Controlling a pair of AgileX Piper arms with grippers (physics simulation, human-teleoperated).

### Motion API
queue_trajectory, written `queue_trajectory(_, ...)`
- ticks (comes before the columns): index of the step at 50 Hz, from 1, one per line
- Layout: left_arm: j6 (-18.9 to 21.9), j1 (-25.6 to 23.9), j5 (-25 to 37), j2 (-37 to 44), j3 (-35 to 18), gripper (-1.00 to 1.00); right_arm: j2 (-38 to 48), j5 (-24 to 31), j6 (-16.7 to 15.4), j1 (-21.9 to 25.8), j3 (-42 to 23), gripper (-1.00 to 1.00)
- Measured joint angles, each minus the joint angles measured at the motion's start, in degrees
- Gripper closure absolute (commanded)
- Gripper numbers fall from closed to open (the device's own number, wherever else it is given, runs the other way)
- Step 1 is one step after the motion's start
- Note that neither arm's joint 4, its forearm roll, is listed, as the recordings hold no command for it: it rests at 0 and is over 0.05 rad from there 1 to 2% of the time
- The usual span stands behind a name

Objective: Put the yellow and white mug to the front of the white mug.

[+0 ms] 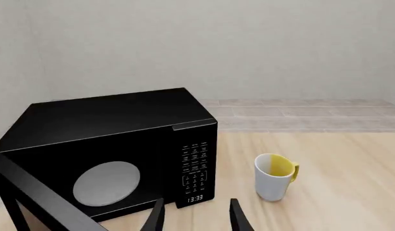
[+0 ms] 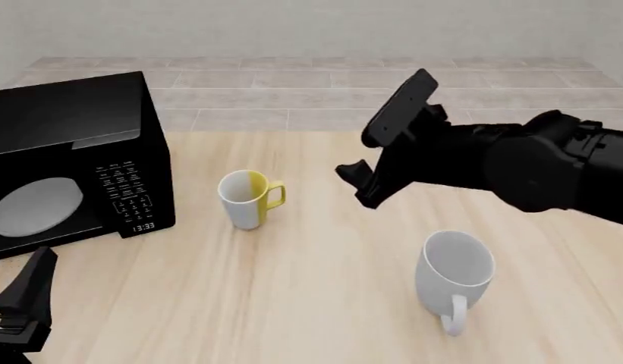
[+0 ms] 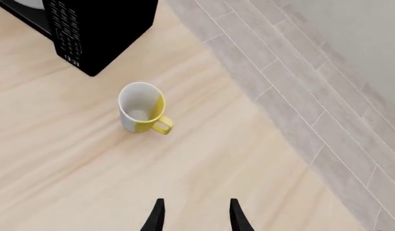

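The yellow and white mug [image 2: 247, 199] stood upright, left of the right gripper [image 2: 360, 184], whose fingers were apart and empty. The left gripper [image 1: 196, 216], probably farther off, was also apart.

A black microwave [image 2: 73, 163] with its clock seemingly reading 13:33 sits on the wooden table [image 2: 322, 303].

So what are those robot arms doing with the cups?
Nothing is being held yet. The right gripper hangs open in the air, aimed towards the yellow and white mug, which stands upright on the table beside the microwave. The white mug sits apart, nearer the camera on the right. The left gripper waits low, open too, by the microwave.
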Motion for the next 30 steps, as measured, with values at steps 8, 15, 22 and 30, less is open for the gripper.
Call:
queue_trajectory(8, 0.0, 0.0, 0.0, 0.0, 0.0, -1.0, 3.83, 2.17, -1.36, -0.08, -4.26, -1.0)
queue_trajectory(15, 0.0, 0.0, 0.0, 0.0, 0.0, -1.0, 7.21, 4.03, -2.31, 0.23, -7.95, -1.0)
queue_trajectory(22, 0.0, 0.0, 0.0, 0.0, 0.0, -1.0, 11.01, 5.55, -3.31, 0.58, -11.86, -1.0)
queue_trajectory(30, 0.0, 0.0, 0.0, 0.0, 0.0, -1.0, 14.8, 6.32, -4.19, 0.83, -15.47, -1.0)
